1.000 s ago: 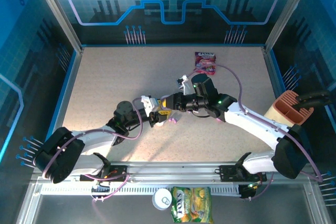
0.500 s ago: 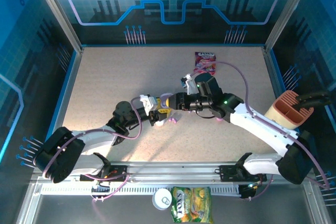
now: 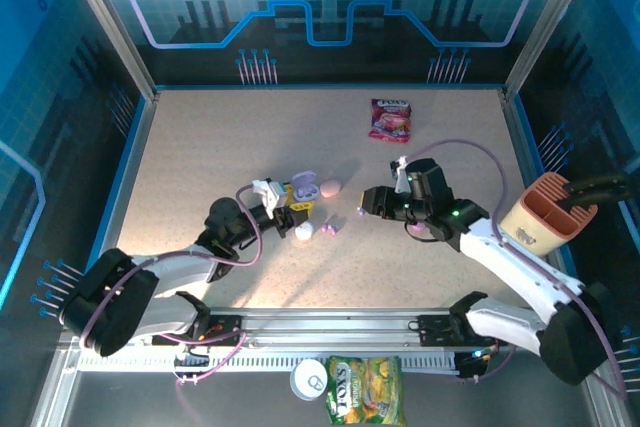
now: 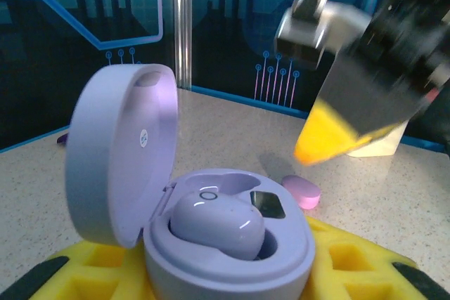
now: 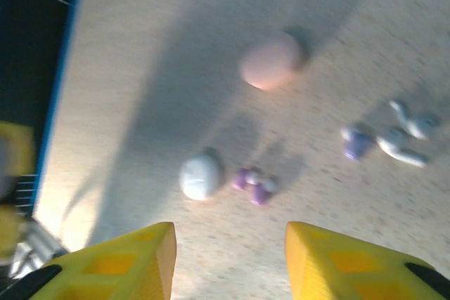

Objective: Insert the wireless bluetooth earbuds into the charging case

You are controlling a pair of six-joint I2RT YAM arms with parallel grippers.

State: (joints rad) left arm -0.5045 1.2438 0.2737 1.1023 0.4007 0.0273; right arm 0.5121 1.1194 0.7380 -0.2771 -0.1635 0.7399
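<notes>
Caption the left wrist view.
Open purple case in the left claw, one bud seated; pink case behind.

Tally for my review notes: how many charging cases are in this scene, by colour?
Purple case: 1 (lid open, one bud seated inside)
Pink cases: 2
White case: 1
Total: 4

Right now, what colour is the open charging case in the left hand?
The charging case is pale lilac; the left wrist view shows it best.
</notes>
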